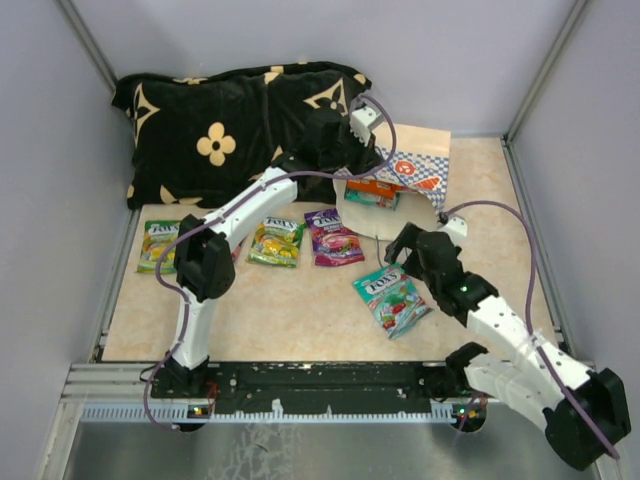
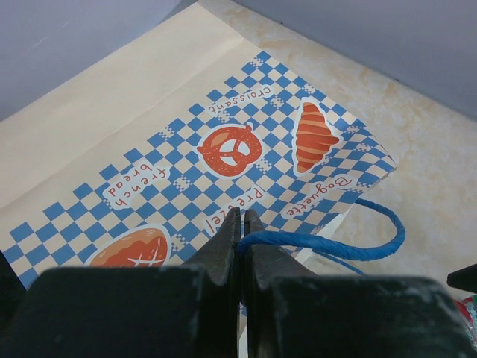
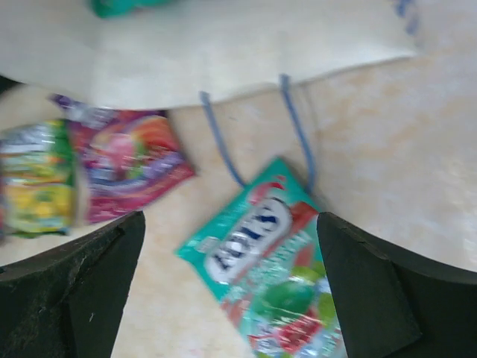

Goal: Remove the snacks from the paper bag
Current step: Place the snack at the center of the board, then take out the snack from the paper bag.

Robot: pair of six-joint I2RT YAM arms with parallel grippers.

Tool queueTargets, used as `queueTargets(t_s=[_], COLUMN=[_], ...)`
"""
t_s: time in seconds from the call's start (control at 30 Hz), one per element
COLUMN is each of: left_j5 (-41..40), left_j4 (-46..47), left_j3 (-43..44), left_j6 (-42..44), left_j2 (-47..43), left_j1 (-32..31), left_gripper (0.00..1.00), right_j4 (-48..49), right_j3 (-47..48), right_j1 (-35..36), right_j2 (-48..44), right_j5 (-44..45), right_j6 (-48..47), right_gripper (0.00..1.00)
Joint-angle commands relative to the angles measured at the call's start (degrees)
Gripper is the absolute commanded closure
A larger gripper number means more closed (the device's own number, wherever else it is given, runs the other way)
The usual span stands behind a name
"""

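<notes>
The checkered paper bag (image 1: 412, 165) lies on its side, its cream mouth facing the arms, with an orange and a teal packet (image 1: 374, 193) just inside. My left gripper (image 1: 358, 158) is shut on the bag's blue cord handle (image 2: 335, 245) at the bag's upper edge (image 2: 223, 149). My right gripper (image 1: 408, 245) is open and empty, hovering over a teal packet (image 1: 392, 298) that lies on the table in front of the bag. In the right wrist view the teal packet (image 3: 268, 276) sits between my fingers (image 3: 82, 291). A magenta packet (image 1: 333, 236) and two green packets (image 1: 277, 241) lie to the left.
A black cushion with tan flowers (image 1: 220, 125) lies at the back left. The bag's lower cord handle (image 3: 294, 127) trails on the table toward the teal packet. Grey walls close in left, right and behind.
</notes>
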Motion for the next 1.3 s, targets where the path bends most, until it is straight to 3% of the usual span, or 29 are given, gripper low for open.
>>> queueTargets(t_s=[0.0,0.13,0.3,0.53,0.7,0.9,1.0,1.27], left_j5=[-1.28,-2.57,-1.83,-5.99,-7.29,-7.34,-7.52,-7.88], left_j4=[1.66,1.44,0.64,-3.05,-4.79,-5.44,-5.51,-5.51], left_j3=[2.77,2.95,3.26,4.53,4.48,2.68,1.93,0.17], left_j6=[-0.9,-0.71,-2.48,0.16,1.12,0.07,-0.1,-0.47], left_j2=[0.03,-0.39,-1.2,-1.36,-1.73,-3.47,-3.92,-4.5], left_j1=[-1.14,-2.27,-2.92,-5.75,-7.13,-7.47,-7.85,-8.43], left_gripper=[1.0,1.0,1.0,1.0,1.0,1.0,1.0,1.0], right_j4=[26.46,49.64,63.09,78.14,97.95,120.53,121.86,120.02], right_j3=[-3.48,-10.88,-12.11,-12.02,-11.87,-3.76,0.12,4.86], right_j1=[0.35,0.52,0.96,1.14,0.75,-2.0,-2.29,-2.94], right_j2=[-5.61,-2.47,7.77,26.89,45.81,68.67,74.18,77.27], right_j5=[-4.79,-2.6,5.97,9.33,10.52,8.12,8.0,9.25], right_j6=[8.89,20.37,31.16,45.16,50.75,56.76,57.19,55.38], right_gripper=[0.01,0.01,0.03,0.21,0.33,0.48,0.5,0.49])
